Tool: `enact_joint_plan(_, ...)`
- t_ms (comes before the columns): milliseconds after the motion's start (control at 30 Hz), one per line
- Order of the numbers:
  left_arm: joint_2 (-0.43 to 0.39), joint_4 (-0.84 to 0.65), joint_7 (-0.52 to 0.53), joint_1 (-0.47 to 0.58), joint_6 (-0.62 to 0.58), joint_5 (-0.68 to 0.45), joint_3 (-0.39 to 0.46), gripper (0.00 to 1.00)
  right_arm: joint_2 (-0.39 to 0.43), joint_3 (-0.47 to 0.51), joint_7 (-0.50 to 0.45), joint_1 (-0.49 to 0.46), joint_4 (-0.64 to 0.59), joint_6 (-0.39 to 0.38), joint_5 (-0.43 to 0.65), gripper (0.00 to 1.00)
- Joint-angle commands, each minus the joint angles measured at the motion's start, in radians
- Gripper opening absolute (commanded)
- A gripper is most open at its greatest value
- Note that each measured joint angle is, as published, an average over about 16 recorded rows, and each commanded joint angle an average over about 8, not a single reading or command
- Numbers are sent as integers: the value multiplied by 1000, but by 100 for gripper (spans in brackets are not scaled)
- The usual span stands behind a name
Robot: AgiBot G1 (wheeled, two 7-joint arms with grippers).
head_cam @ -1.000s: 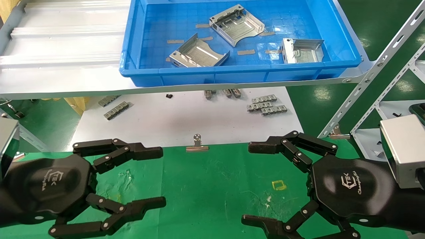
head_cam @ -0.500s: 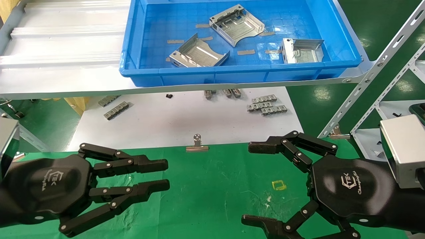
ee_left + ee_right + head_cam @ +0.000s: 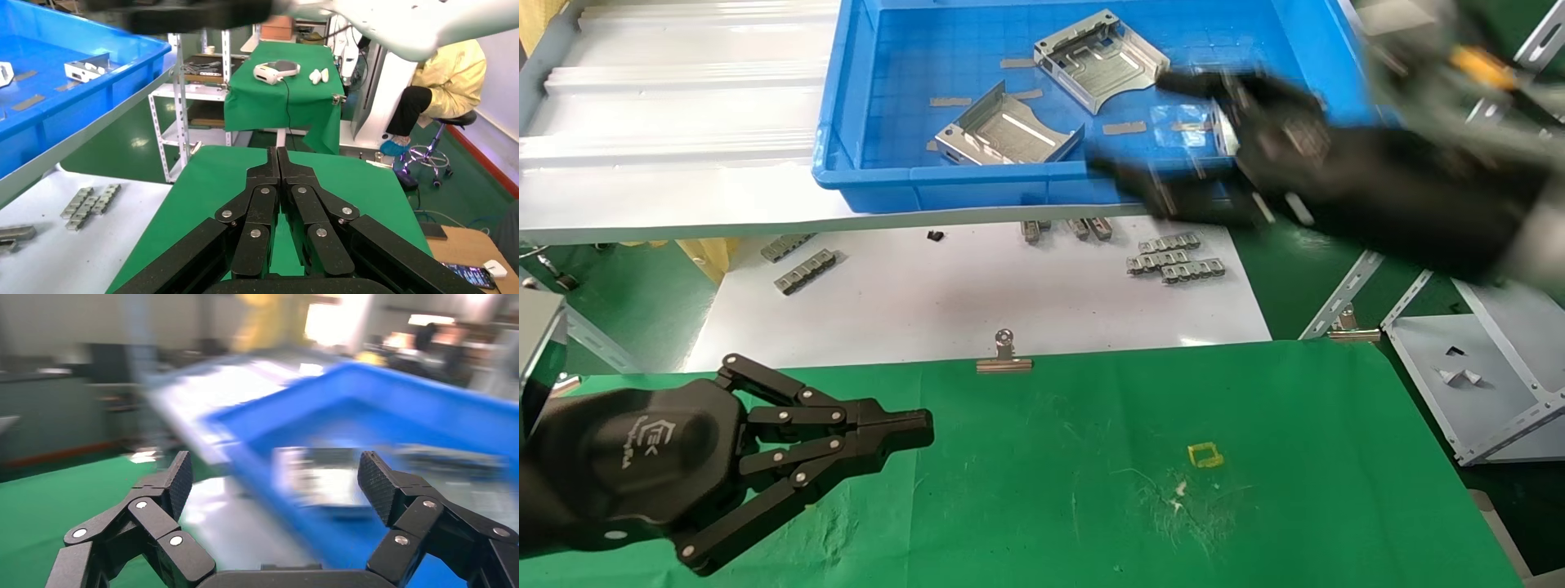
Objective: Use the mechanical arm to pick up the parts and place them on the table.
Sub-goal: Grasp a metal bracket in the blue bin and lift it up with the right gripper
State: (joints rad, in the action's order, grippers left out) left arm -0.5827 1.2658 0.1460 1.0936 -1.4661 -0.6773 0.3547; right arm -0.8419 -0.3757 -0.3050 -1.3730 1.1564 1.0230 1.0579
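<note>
Three silver parts lie in the blue tray (image 3: pixel 944 184): one at the back (image 3: pixel 1101 61), one at the front left (image 3: pixel 1008 131), and one at the right (image 3: pixel 1223 131), mostly hidden behind my right gripper. My right gripper (image 3: pixel 1132 122) is open and empty, blurred, above the tray's right front. In the right wrist view its jaws (image 3: pixel 275 478) stand wide apart, with a blurred part (image 3: pixel 324 478) ahead. My left gripper (image 3: pixel 923 429) is shut and empty, low over the green table (image 3: pixel 1091 457) at the left. It also shows in the left wrist view (image 3: pixel 277 153).
A white sheet (image 3: pixel 977 286) between tray and table holds grey ridged strips (image 3: pixel 1173 257). A silver binder clip (image 3: pixel 1004 355) sits at the table's far edge, with a yellow square outline (image 3: pixel 1205 455) on the cloth. A metal rack frame (image 3: pixel 1483 392) stands at the right.
My left gripper has closed from wide open to shut. My right arm has lifted off the green table and swung up and forward over the blue tray, still open.
</note>
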Motion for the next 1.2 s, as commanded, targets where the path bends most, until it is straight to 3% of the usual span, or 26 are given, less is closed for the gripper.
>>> enact_joint_plan(33, 0, 0, 0, 0, 0, 0, 0, 0, -51, -31, -30, -63, -23, -100, 82, 100)
enact_joint_plan(200, 0, 0, 0, 0, 0, 0, 0, 0, -230, -156, -130, -240, -216, -283, 322, 100)
enact_joint_plan(367, 0, 0, 0, 0, 0, 0, 0, 0, -389, -258, -189, -389, -452, -370, 501, 99)
enact_joint_plan(400, 0, 0, 0, 0, 0, 0, 0, 0, -415, -274, -193, -414, -497, -378, 527, 92)
enact_joint_plan(633, 0, 0, 0, 0, 0, 0, 0, 0, -515, -363, -206, -515, -697, -383, 612, 5)
enact_joint_plan(667, 0, 0, 0, 0, 0, 0, 0, 0, -520, -376, -212, -521, -707, -385, 613, 0)
enact_joint_plan(867, 0, 0, 0, 0, 0, 0, 0, 0, -529, -466, -283, -528, -707, -424, 602, 0)
enact_joint_plan(1200, 0, 0, 0, 0, 0, 0, 0, 0, -531, -631, -494, -518, -668, -557, 573, 0)
